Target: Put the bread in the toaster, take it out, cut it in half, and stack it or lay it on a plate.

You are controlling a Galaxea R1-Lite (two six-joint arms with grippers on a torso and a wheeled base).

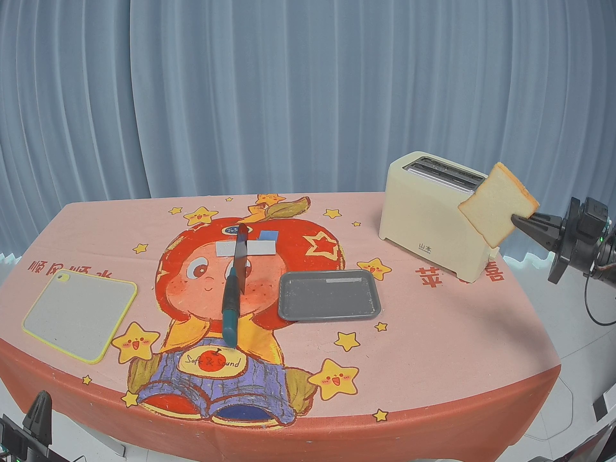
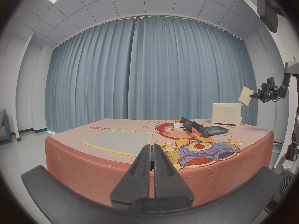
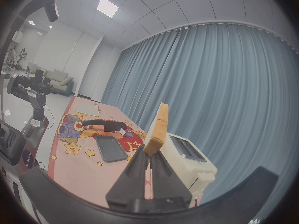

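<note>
While the bread (image 1: 497, 203) hangs in the air just beside the toaster's (image 1: 423, 219) right end, higher than the slots (image 1: 444, 173), the right gripper (image 1: 515, 219) has it pinched at the lower edge near a corner. The fingers are closed down on the slice w/ only its thickness between them. The slice sits tilted like a diamond and isn't over either slot yet. It looks pale, so this is prob. the put-in step. The left gripper (image 2: 152, 147) is low, off the counter's (image 1: 449, 335) near-left edge, fingers pressed together w/ nothing in them.

Handling, as I judge it: the slice is light and soft and crushes easily. Held this near a corner it can flop or tear at the pinch, esp. if swung fast. The crust is the firmer part, so a hold by the crust w/ modest squeeze looks safest. To go in, it needs turning so one edge is level and in line w/ a slot, then lowering straight. A skewed entry would likely catch the slot lip and bend it. Once toasted it should be stiffer but brittle, so take the top edge only.

Also on the counter: a knife (image 1: 232, 277) mid-counter, a grey plate (image 1: 328, 295) just beside it, and a cutting board (image 1: 80, 314) well apart at the left.
</note>
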